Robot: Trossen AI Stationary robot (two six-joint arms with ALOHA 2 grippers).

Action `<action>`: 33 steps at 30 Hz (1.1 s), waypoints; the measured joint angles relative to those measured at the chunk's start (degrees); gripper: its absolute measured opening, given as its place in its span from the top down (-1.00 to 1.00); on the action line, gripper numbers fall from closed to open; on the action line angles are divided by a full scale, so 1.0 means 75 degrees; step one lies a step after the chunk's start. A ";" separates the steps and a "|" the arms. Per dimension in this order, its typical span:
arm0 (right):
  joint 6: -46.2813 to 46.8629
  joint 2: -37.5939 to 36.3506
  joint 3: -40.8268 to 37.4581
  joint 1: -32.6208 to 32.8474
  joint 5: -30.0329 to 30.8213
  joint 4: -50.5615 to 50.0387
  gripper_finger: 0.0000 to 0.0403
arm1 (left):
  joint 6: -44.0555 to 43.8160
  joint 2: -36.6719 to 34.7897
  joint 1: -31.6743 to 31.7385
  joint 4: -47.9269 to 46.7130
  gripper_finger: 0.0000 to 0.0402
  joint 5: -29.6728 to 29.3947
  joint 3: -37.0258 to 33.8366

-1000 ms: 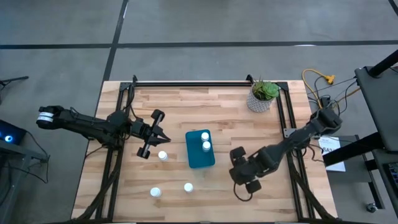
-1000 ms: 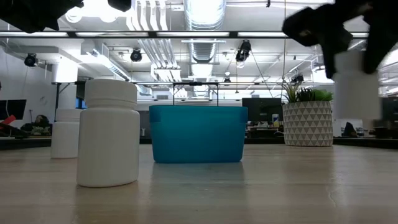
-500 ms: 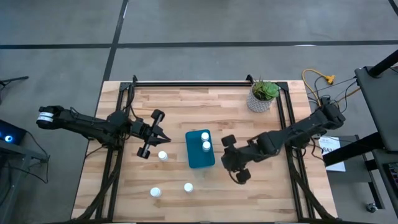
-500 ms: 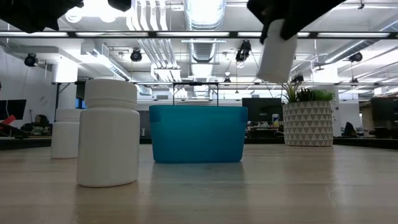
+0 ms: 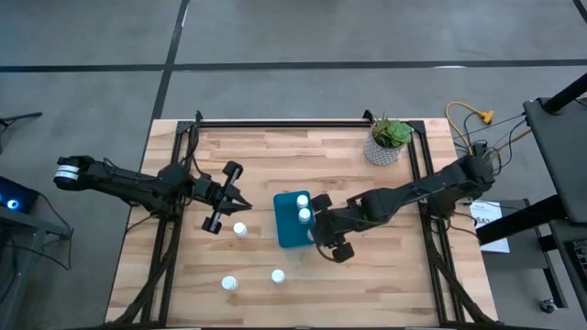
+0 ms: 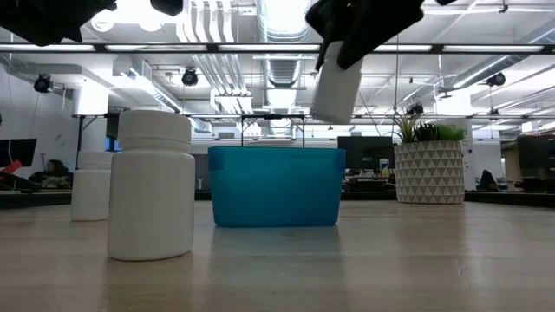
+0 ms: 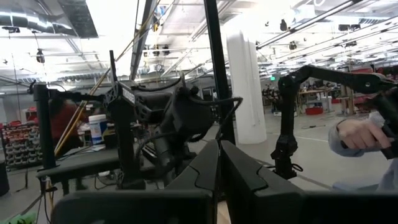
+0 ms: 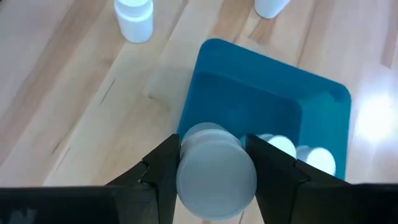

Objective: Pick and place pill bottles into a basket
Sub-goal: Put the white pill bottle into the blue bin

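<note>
Above basket (image 8: 261, 118): right claw (image 8: 214, 163) clamping bottle (image 8: 216, 169).

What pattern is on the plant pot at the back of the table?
White with a grey triangle pattern on the plant pot; the low view shows it best.

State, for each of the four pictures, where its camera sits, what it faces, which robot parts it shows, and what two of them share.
High view: above the table, looking down; both arms, blue basket, left end effector.
Low view: at tabletop height, facing the room; right end effector holds a bottle above the basket.
Left wrist view: on the left arm, facing the room; its shut fingers.
Right wrist view: on the right arm, looking down; fingers grip that bottle over the basket.
Shared: low and right wrist views both show the held bottle and basket.
</note>
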 joint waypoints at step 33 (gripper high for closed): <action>-0.1008 0.2165 0.0757 -0.1013 -0.1212 0.0184 0.25 | 0.0008 0.0000 0.0001 -0.0002 1.00 0.0000 0.0000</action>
